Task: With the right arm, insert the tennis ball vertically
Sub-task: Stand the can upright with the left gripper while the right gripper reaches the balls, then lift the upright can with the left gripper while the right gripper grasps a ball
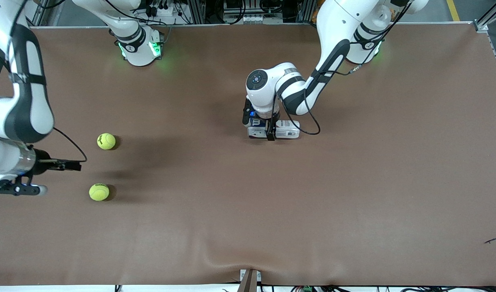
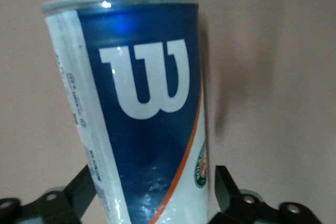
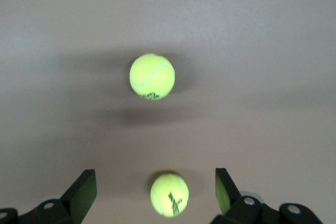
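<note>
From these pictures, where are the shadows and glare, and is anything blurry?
Front view: soft broad shadows spread on the table beside both tennis balls. Left wrist view: a small glare spot on the can rim, its shadow alongside. Right wrist view: the balls look slightly soft, blurred shadows beneath.

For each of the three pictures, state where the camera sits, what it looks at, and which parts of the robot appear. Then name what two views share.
Front view: high across the table, facing the bases; shows both arms, the left gripper at the lying can, the right gripper near two tennis balls.
Left wrist view: on the left wrist, looking at the can; fingers flank it.
Right wrist view: on the right wrist, looking down at both balls; open fingers show.
Shared: front and right wrist views both show the balls.
</note>
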Tool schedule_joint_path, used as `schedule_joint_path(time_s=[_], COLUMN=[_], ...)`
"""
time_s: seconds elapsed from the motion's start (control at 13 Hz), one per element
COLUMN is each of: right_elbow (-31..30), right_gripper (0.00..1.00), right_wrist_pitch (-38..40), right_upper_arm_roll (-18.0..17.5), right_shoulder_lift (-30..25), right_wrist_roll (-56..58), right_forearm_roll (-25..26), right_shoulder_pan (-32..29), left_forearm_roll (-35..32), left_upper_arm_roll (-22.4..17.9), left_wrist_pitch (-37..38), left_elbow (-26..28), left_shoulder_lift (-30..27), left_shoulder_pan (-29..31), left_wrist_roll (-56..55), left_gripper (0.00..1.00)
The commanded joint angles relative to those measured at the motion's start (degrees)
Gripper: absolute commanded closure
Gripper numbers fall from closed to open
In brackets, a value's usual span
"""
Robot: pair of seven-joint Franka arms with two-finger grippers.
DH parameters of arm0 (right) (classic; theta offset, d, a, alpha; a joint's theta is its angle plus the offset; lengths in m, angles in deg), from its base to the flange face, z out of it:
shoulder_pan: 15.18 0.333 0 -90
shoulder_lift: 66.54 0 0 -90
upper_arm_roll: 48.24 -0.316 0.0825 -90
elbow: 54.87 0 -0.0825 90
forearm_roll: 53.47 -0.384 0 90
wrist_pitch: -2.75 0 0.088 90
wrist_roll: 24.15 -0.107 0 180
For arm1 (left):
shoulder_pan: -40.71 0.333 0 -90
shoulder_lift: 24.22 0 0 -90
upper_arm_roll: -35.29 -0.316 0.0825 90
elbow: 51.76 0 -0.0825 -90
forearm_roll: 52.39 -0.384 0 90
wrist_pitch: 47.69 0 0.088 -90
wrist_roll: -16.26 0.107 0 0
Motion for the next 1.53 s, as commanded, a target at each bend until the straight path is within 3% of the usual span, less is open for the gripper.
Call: schedule_joint_path(time_s=[0.0, 0.38, 0.69, 0.92, 1.46], right_elbow=[-2.01, -1.65, 0.01, 0.28, 0.10], right_gripper=[0.00, 0.00, 0.00, 0.00, 0.00], right_wrist_pitch=[-5.03, -9.09, -9.96, -11.63, -17.34], right_upper_arm_roll=[-0.31, -0.39, -0.39, -0.31, -0.31], right_shoulder_lift=[0.45, 4.68, 8.71, 11.00, 13.64], right_wrist_roll=[0.64, -3.82, -12.96, -16.92, -16.14], right_forearm_roll=[0.14, -0.13, 0.57, 0.93, 1.01], right_shoulder_pan=[0.14, 1.01, 3.30, 3.92, 2.07], left_forearm_roll=[-2.54, -2.54, 0.08, 10.61, 35.39], left_upper_arm_roll=[-0.19, -0.01, 0.34, 0.25, 0.34], left_wrist_pitch=[-0.86, -0.68, 2.64, 6.69, 4.60], left_elbow=[-0.09, -0.71, -4.12, -11.06, -20.03], left_shoulder_lift=[0.30, -0.32, -1.98, -2.08, 1.61], left_shoulder_pan=[-0.36, -0.36, 0.60, 1.04, 9.30], left_wrist_roll=[-1.36, -1.45, 1.35, 12.31, 36.93], left_gripper=[0.25, 0.36, 0.35, 0.36, 0.36])
